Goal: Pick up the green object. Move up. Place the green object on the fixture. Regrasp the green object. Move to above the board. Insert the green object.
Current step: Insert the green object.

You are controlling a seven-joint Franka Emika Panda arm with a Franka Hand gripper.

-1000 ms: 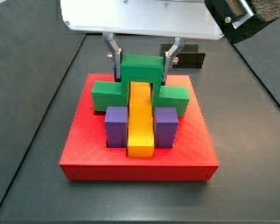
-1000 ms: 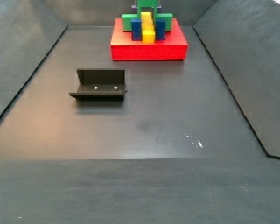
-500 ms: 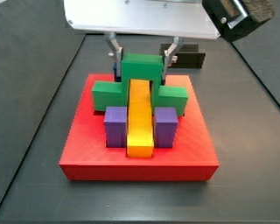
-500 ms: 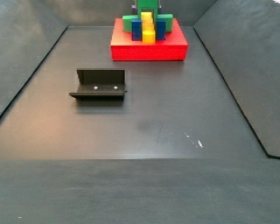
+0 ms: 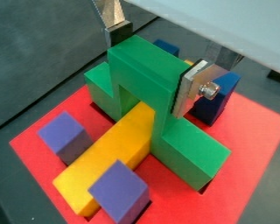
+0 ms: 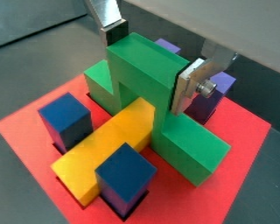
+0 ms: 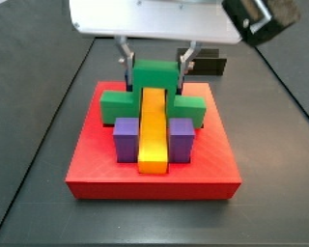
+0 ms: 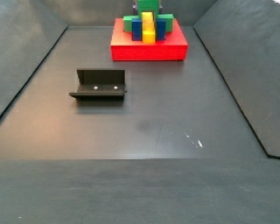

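The green object [image 7: 154, 85] sits on the red board [image 7: 151, 178], its notch straddling the middle of the long yellow bar [image 7: 154, 130]. It also shows in both wrist views [image 5: 149, 79] [image 6: 143, 79]. My gripper [image 7: 154, 64] hangs over it with one silver finger on each side of its raised middle part [image 5: 150, 74] [image 6: 146, 74]. The jaws are closed on the block, with a finger against each side. The fixture [image 8: 99, 85] stands on the dark floor, well away from the board [image 8: 149, 51].
Two purple blocks [image 7: 126, 137] flank the yellow bar at its near end. Blue blocks [image 6: 63, 118] show in a wrist view, one more beside the finger [image 5: 219, 92]. Dark walls slope up around the floor [image 8: 143, 131].
The gripper body has moved slightly sideways. The green object has shifted slightly with it on the board.
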